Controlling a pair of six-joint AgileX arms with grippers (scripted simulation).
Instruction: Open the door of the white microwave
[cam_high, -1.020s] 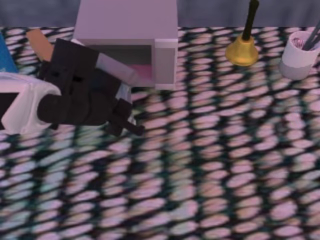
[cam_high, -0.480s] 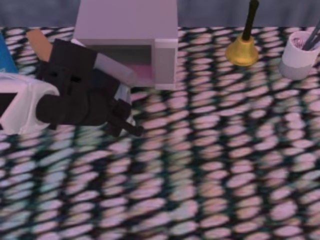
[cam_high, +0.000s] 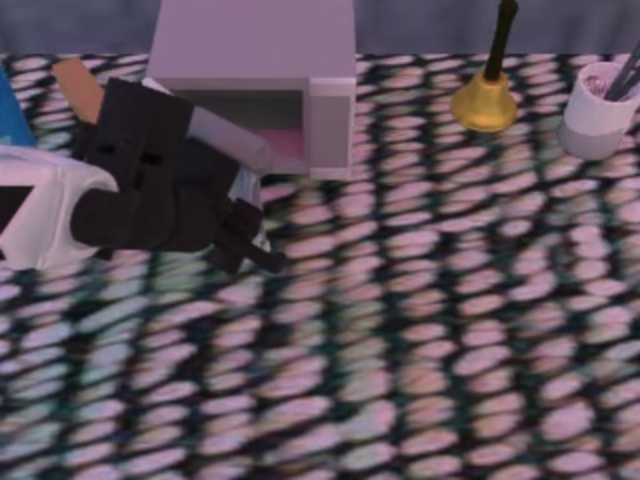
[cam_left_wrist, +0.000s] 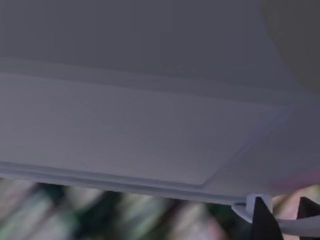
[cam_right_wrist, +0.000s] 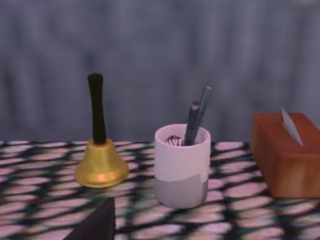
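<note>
The white microwave (cam_high: 255, 40) stands at the back, left of centre. Its door (cam_high: 232, 137) is swung out to the left, so the cavity and pinkish floor (cam_high: 285, 140) show beside the control strip (cam_high: 330, 125). My left arm lies over the door, and the left gripper (cam_high: 255, 245) sits at the door's free edge. In the left wrist view the door panel (cam_left_wrist: 125, 135) fills the picture, and the gripper (cam_left_wrist: 281, 210) is shut on the pale door handle (cam_left_wrist: 252, 202). Of the right gripper only one dark fingertip (cam_right_wrist: 100, 222) shows, in its wrist view.
A brass bell (cam_high: 485, 95) and a white cup of pens (cam_high: 597, 110) stand at the back right. A brown tissue box (cam_right_wrist: 285, 152) sits beyond the cup. A brown block (cam_high: 80, 85) and a blue object (cam_high: 10, 110) lie at the back left.
The left gripper and the door's free edge have crept very slightly leftward; otherwise nothing has moved.
</note>
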